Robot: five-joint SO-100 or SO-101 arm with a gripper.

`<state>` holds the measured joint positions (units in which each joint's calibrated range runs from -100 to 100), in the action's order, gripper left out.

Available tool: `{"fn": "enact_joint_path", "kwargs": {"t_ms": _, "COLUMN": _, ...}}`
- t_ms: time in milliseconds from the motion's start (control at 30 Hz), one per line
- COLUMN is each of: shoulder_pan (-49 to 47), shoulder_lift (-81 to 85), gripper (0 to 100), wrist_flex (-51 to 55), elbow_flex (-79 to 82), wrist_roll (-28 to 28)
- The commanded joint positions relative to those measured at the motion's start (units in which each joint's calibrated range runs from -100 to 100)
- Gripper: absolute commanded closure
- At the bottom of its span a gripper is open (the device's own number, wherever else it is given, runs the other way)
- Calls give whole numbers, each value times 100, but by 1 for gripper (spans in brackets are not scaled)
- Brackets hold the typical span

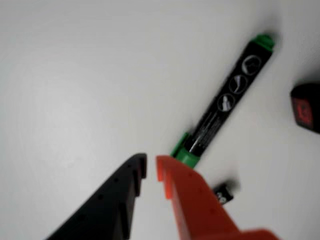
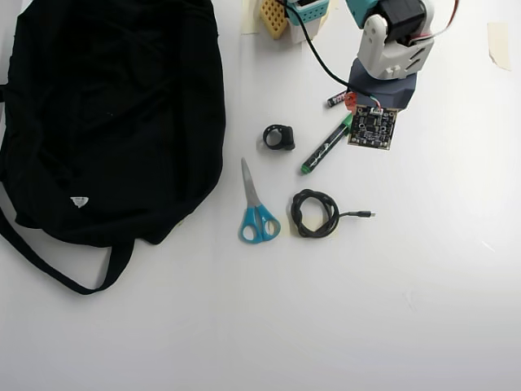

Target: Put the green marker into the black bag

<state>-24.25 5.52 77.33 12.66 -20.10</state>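
Closest to our wrist camera, our gripper [image 1: 151,167] fills the lower edge: a black finger [image 1: 107,205] on the left and an orange finger [image 1: 192,205] on the right, with only a narrow slit of white table [image 1: 75,85] between their tips. We read the jaws as nearly closed and pinching nothing.

Just beyond the orange finger lies the green marker [image 1: 225,100], flat on the table and running diagonally up to the right. Its green cap sits just beside the orange fingertip, partly hidden behind it, and its small green end points to the upper right. White print shows along the black barrel. We cannot tell whether the finger touches the cap. A short black battery [image 1: 224,192] peeks out right of the orange finger, and a small black object with a red mark [image 1: 306,107] sits at the right edge, blurred.

From overhead, our arm [image 2: 391,41] reaches down from the top edge, and a bare circuit board [image 2: 373,128] on it covers the marker's [image 2: 323,149] upper end. Left of the marker sits a small black ring-shaped object [image 2: 279,137]. Below lie blue-handled scissors [image 2: 256,208] and a coiled black cable [image 2: 316,213]. The black bag [image 2: 106,106] fills the upper left, well apart from the marker, its strap looping out below.
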Motion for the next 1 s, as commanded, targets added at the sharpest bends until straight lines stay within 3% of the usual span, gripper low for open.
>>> {"fn": "enact_joint_path", "kwargs": {"t_ms": 0, "shoulder_pan": -88, "shoulder_lift": 145, "gripper": 98, "wrist_flex": 19, "elbow_flex": 136, "wrist_roll": -224}}
{"fn": "enact_joint_path", "kwargs": {"t_ms": 667, "shoulder_pan": -126, "shoulder_lift": 153, "gripper": 98, "wrist_flex": -7, "elbow_flex": 1043, "wrist_roll": -1100}}
{"fn": "enact_joint_path", "kwargs": {"t_ms": 967, "shoulder_pan": -96, "shoulder_lift": 45, "gripper": 81, "wrist_flex": -76, "elbow_flex": 1016, "wrist_roll": -1173}}
